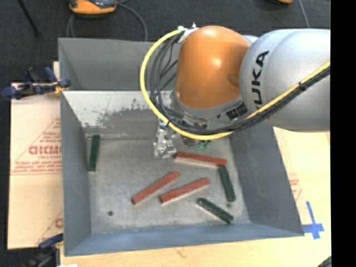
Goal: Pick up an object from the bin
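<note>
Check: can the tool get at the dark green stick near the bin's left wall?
Probably yes. The dark green stick lies alone, with nothing between it and the tool, though the left wall close beside it may crowd the grasp.

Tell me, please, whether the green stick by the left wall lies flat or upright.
Flat: the green stick stretches full-length along the bin floor.

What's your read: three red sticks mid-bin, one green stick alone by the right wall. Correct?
Not quite. The lone green stick lies by the left wall, not the right; the camera view shows it. The three red sticks are mid-bin, as you said.
</note>
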